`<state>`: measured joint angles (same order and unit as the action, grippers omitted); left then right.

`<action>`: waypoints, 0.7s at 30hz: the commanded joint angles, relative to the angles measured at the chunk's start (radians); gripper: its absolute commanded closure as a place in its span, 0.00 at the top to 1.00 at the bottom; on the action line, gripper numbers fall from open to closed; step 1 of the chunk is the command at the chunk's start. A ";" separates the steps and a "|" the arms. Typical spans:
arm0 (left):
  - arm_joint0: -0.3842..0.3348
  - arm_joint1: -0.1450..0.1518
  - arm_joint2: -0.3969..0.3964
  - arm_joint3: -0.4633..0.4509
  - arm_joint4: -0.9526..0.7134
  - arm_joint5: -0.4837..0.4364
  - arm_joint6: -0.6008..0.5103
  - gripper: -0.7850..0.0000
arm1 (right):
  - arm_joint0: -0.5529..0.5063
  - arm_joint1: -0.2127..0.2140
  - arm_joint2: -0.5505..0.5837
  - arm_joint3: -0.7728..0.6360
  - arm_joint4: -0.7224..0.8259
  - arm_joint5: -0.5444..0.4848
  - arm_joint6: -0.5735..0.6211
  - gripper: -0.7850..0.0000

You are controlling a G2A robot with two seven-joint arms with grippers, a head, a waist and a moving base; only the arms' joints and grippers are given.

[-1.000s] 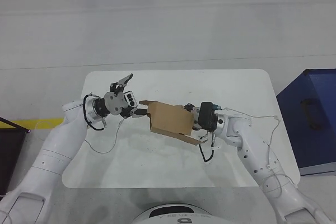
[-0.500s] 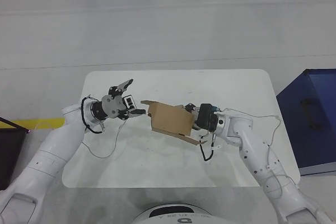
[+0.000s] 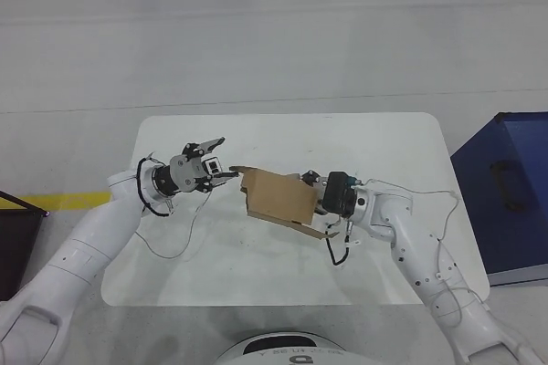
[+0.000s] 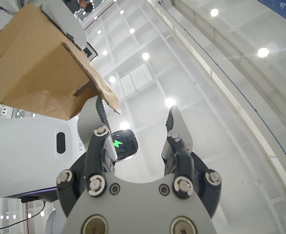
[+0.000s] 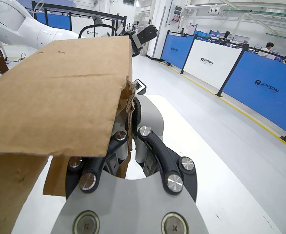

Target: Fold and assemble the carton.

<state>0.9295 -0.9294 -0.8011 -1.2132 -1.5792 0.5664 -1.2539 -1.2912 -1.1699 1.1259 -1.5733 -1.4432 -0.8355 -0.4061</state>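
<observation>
Right gripper [image 3: 310,193], in the top view, is clamping the right-hand end of the brown corrugated cardboard carton [image 3: 276,196], which is sitting at the centre of the frame over the white rounded-corner table [image 3: 384,146]. Just left of the carton, the left gripper [image 3: 222,157] is hanging with its jaws spread, and its nearer finger is reaching the carton's pointed corner flap [image 3: 237,170]. In the left wrist view, the left gripper [image 4: 135,108] is showing a wide gap between its fingers and gripping nothing, while the frayed tip of the flap [image 4: 108,98] is lying across one finger [image 4: 94,113]; the carton [image 4: 35,62] is rising beyond it as an opened-out box. In the right wrist view, the right gripper [image 5: 132,122] is pinching a ragged cardboard edge between closed fingers, and the carton [image 5: 60,93] is stretching away toward the far-off left gripper [image 5: 143,37]. Judging by this, the carton is looking light and stiff across its panels but weak at its creases and torn edges, so a hold on a flat panel close to a fold line is seeming safer than one on the frayed flap tip.
</observation>
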 commanded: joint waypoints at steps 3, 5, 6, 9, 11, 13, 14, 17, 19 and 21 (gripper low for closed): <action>-0.027 -0.011 0.053 0.010 -0.018 0.004 0.004 0.56 | 0.002 0.001 -0.009 0.000 -0.002 -0.002 -0.004 0.00; -0.037 -0.016 0.076 0.019 -0.031 -0.001 -0.001 0.54 | 0.004 0.001 -0.014 -0.001 -0.004 -0.002 -0.003 0.00; -0.042 -0.018 0.088 0.025 -0.032 -0.002 -0.002 0.53 | 0.005 0.001 -0.016 0.000 -0.004 -0.001 -0.003 0.00; -0.056 -0.024 0.119 0.041 -0.042 -0.012 -0.012 0.50 | 0.008 0.001 -0.021 0.001 -0.004 -0.001 -0.005 0.00; -0.064 -0.026 0.136 0.049 -0.052 -0.021 -0.021 0.49 | 0.010 0.002 -0.022 0.003 -0.004 0.000 -0.007 0.00; -0.072 -0.027 0.149 0.058 -0.058 -0.031 -0.031 0.49 | 0.011 0.003 -0.024 0.003 -0.004 0.000 -0.007 0.00; -0.076 -0.027 0.155 0.061 -0.059 -0.037 -0.037 0.48 | 0.012 0.003 -0.024 0.003 -0.004 -0.001 -0.007 0.00; -0.083 -0.025 0.175 0.063 -0.060 -0.053 -0.053 0.47 | 0.016 0.004 -0.027 0.001 -0.003 0.000 -0.006 0.00; -0.086 -0.025 0.191 0.061 -0.066 -0.061 -0.061 0.47 | 0.018 0.004 -0.030 0.000 -0.001 0.000 -0.005 0.00; -0.091 -0.023 0.206 0.060 -0.070 -0.068 -0.068 0.47 | 0.022 0.004 -0.034 -0.001 -0.001 0.001 -0.004 0.00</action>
<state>0.8410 -0.9533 -0.6031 -1.1532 -1.6472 0.5013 -1.3190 -1.2711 -1.1663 1.0937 -1.5735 -1.4437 -0.8347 -0.4106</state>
